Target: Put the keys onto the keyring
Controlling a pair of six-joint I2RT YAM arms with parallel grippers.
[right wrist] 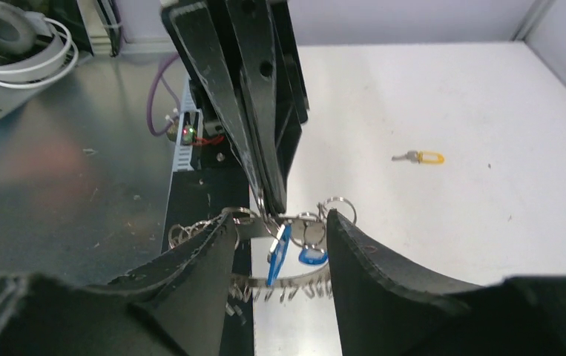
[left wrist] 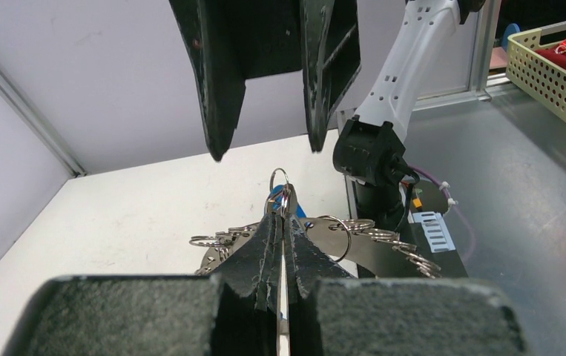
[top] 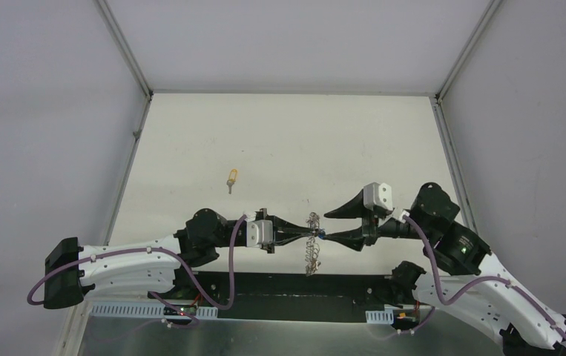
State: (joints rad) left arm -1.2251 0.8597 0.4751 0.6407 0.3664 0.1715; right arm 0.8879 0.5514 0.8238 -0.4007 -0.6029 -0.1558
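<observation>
The large grey wiry metal keyring (top: 311,256) is held raised for threading by the closed left gripper (top: 305,236); the right gripper (top: 325,226) is parted, empty, around a blue-headed key (right wrist: 278,256), apparently hung.

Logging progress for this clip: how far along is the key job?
Done, it seems: two blue-headed keys hang from the large grey coiled metal keyring. In hand: the left hand is shut on that ring, the right hand open next to it. Left: the small yellow-headed key lies alone on the white table.
</observation>
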